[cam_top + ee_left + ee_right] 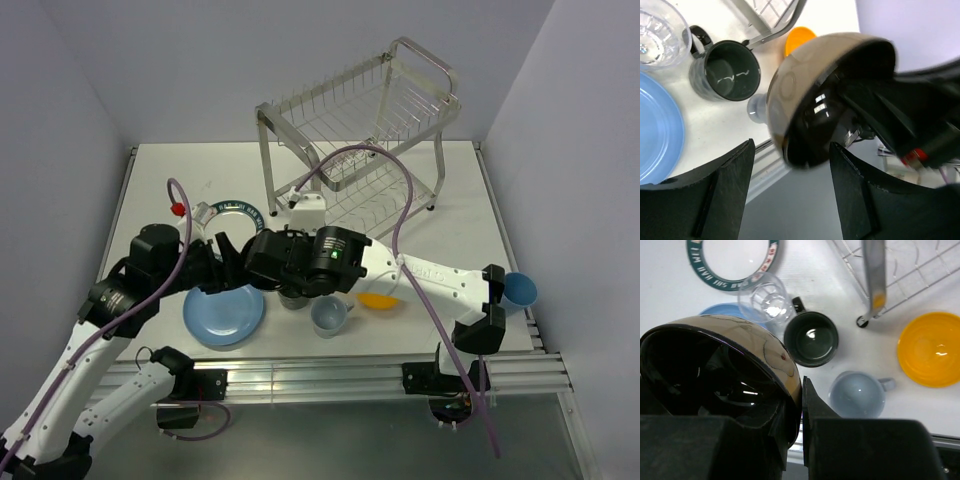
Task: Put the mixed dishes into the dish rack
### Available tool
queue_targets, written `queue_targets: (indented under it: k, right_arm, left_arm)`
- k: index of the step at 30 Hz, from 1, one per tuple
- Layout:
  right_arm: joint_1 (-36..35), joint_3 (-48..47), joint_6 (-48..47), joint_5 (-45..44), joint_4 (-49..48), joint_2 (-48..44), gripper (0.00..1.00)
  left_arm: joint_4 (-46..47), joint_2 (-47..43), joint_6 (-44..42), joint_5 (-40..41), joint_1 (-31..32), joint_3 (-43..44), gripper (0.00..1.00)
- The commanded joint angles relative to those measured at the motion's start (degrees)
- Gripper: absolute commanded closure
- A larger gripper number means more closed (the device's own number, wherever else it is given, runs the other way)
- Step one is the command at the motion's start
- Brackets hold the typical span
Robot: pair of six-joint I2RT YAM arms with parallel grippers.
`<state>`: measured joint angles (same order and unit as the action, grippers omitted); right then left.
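Near the dish rack (360, 110), a dark bowl (715, 370) is clamped at its rim by the right tool (801, 410); the jaws of the left tool (790, 150) are spread apart.

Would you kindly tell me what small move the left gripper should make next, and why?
Probably close the left gripper on the dark bowl: its jaws stand open with the bowl's edge seemingly between them, while the right gripper pinches the rim.

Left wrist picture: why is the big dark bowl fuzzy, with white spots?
Left wrist view: the dark bowl is up close, so its rim looks blurred; the spots are light glare. Right wrist view: the same bowl looks sharper, with glare streaks inside.
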<state>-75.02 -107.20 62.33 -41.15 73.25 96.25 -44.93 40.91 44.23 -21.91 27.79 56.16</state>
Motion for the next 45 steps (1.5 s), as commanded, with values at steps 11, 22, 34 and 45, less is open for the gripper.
queue_targets:
  k: [11, 22, 34, 45]
  right_arm:
    - [-6.8, -12.16, 2.27, -3.33, 3.91, 4.21, 1.0]
    - [-7.86, 9.45, 0.79, -0.79, -8.54, -11.58, 0.89]
    - [-7.94, 22.63, -10.37, 7.65, -25.66, -23.8, 0.08]
    - [-7.95, 43.03, -25.76, 22.68, -50.05, -42.54, 0.06]
  left_arm:
    - [5.64, 3.48, 3.85, 14.7, 9.74, -1.75, 0.54]
    - [14.23, -3.36, 1.31, 10.32, 10.09, -7.29, 1.0]
    - [28.48, -14.18, -1.96, 2.59, 10.09, -13.7, 1.0]
    - [44.57, -12.34, 6.83, -13.33, 10.09, -19.42, 1.0]
